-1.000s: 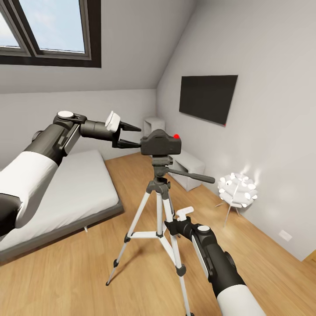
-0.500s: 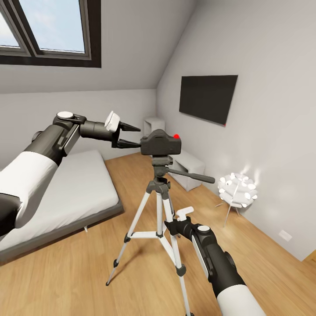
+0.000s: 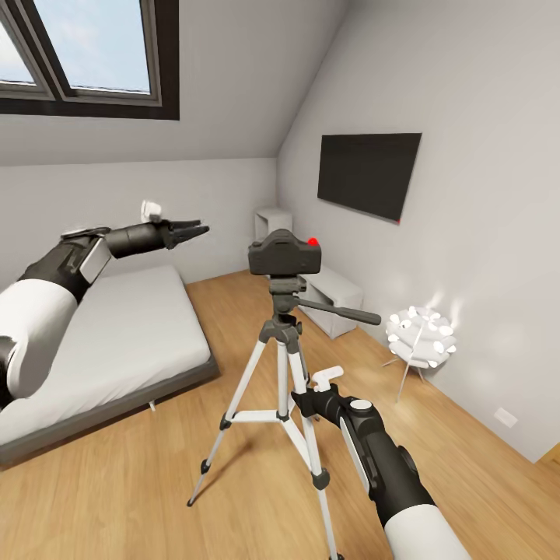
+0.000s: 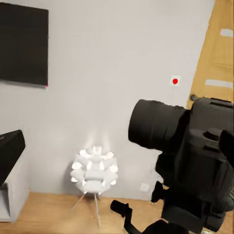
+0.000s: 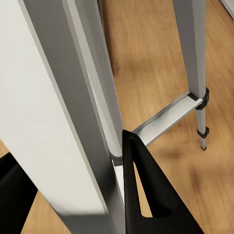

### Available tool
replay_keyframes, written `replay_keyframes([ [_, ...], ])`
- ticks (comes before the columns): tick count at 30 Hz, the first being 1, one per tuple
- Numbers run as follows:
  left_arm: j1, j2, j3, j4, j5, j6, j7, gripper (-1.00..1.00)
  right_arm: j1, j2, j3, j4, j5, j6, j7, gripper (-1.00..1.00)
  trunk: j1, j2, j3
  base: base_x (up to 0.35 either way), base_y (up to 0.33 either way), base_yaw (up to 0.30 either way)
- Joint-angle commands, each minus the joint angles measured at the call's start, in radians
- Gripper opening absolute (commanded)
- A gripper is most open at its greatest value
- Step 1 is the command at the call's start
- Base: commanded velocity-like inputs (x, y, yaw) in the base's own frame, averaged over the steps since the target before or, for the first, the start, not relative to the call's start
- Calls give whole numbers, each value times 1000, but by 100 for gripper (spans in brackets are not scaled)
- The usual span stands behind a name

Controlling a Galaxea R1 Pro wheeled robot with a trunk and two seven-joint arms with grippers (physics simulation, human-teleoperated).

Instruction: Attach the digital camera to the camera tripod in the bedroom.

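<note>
The black digital camera (image 3: 284,255) with its red button sits upright on the head of the camera tripod (image 3: 284,342). My left gripper (image 3: 194,229) hangs in the air to the camera's left, well apart from it. In the left wrist view its fingers (image 4: 10,151) stand wide open, with the camera (image 4: 195,146) ahead of them. My right gripper (image 3: 302,400) is low at a tripod leg. In the right wrist view the silver leg (image 5: 73,122) runs between the two black fingers (image 5: 141,195), which close on it.
A low grey bed (image 3: 117,334) lies at the left. A black TV (image 3: 365,183) hangs on the right wall, with white cube shelves (image 3: 334,292) and a glowing white lamp (image 3: 420,334) below it. Open wood floor (image 3: 140,505) surrounds the tripod.
My left gripper has drawn back from the camera's side, leftward and slightly up, and the arm has turned. The camera stays on the tripod head. The right arm has not moved.
</note>
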State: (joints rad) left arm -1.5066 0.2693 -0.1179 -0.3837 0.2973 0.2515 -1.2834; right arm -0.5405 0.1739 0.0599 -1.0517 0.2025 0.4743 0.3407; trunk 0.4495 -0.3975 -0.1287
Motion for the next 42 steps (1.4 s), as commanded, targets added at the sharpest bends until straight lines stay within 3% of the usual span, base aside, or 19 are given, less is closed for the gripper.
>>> replay_keyframes([
  [1,-1,6,7,37,17,11,6,100,-1,1,-1,-2,5,4,7,-100,1,-3,-2,0,0,0],
  [3,-1,13,28,114,28,11,18,100,-1,1,-1,-2,5,4,7,-100,1,-3,-2,0,0,0],
  [4,-1,18,41,192,36,12,28,100,-1,1,-1,-2,5,4,7,-100,1,-3,-2,0,0,0],
  [7,0,27,51,287,42,13,51,100,-1,1,-1,-2,5,4,7,-100,1,-3,-2,0,0,0],
  [14,14,43,59,362,46,30,162,100,-1,1,-1,-2,4,4,8,-100,1,-3,-2,0,0,0],
  [20,132,48,61,378,46,91,294,100,-1,1,-1,-2,3,4,8,-100,1,-3,-2,0,0,0],
  [24,266,45,61,381,45,106,377,100,-1,1,-2,-2,2,4,9,-100,1,-3,-2,0,0,0],
  [37,612,40,61,382,44,103,427,100,-1,1,0,-2,2,4,9,-100,1,-3,-2,0,0,0],
  [42,733,44,61,382,46,72,447,100,-1,1,0,-2,1,4,9,-100,1,-3,-2,0,0,0],
])
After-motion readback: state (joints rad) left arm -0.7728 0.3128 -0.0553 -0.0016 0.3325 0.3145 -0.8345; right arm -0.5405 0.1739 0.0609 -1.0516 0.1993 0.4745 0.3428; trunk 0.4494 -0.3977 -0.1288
